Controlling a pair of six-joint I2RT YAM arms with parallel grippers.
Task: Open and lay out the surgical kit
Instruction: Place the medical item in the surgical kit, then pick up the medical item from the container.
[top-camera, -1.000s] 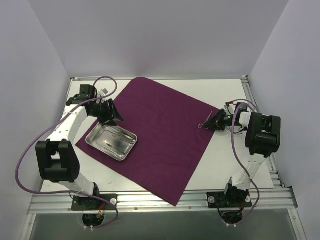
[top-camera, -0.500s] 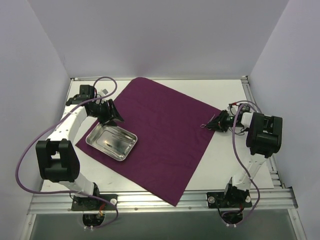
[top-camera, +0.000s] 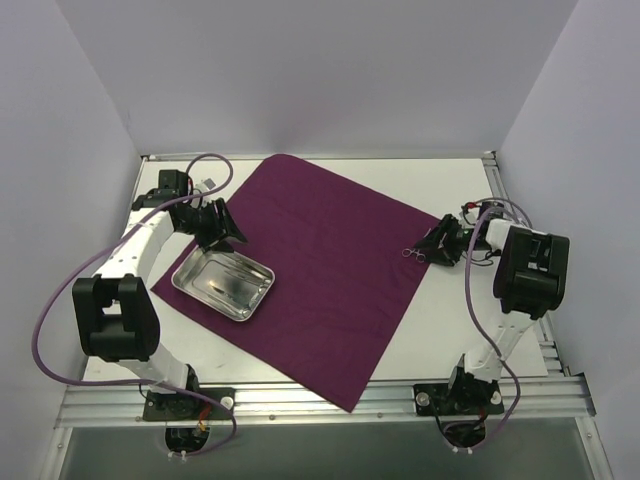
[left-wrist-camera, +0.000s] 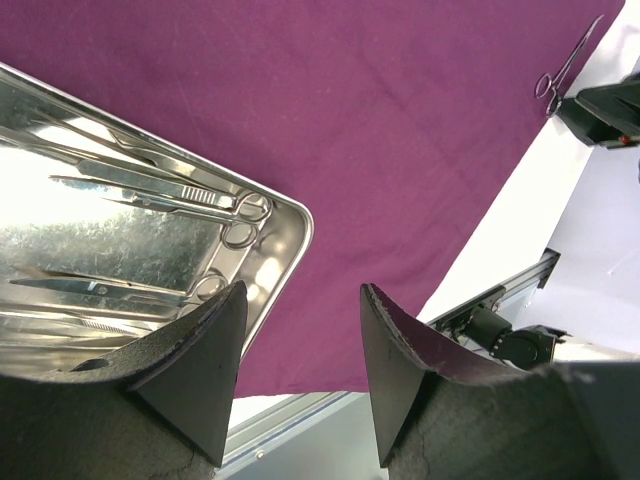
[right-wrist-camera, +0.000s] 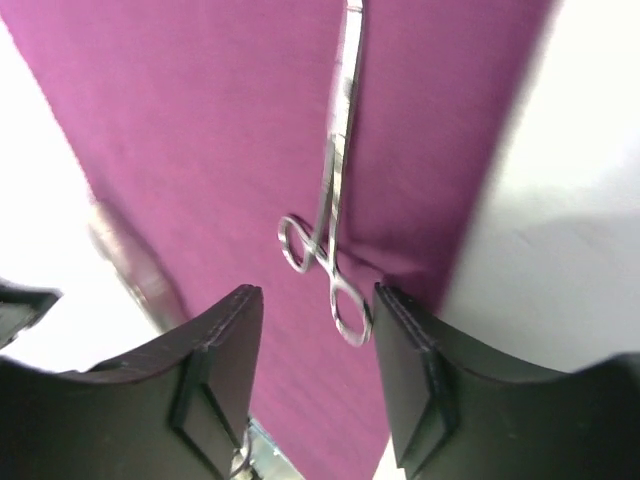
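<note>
The dark magenta cloth wrap (top-camera: 330, 250) lies spread flat across the table. The steel tray (top-camera: 266, 273) sits on its left part and holds several thin ring-handled instruments (left-wrist-camera: 190, 195). My left gripper (top-camera: 233, 237) hovers open and empty over the tray's far edge; in the left wrist view (left-wrist-camera: 300, 300) the tray's rim (left-wrist-camera: 300, 215) lies just ahead of it. One ring-handled forceps (top-camera: 411, 252) lies on the cloth's right corner. My right gripper (top-camera: 430, 248) is open just right of it, and in the right wrist view (right-wrist-camera: 315, 292) the forceps (right-wrist-camera: 335, 225) lies free ahead of the jaws.
White tabletop (top-camera: 450, 300) surrounds the cloth. An aluminium frame rail (top-camera: 320, 400) runs along the near edge and a rail (top-camera: 495, 190) along the right side. Pale walls close in the left, the right and the back.
My right gripper has opened beside the forceps, which now lies free on the cloth's right corner. The left arm has not moved.
</note>
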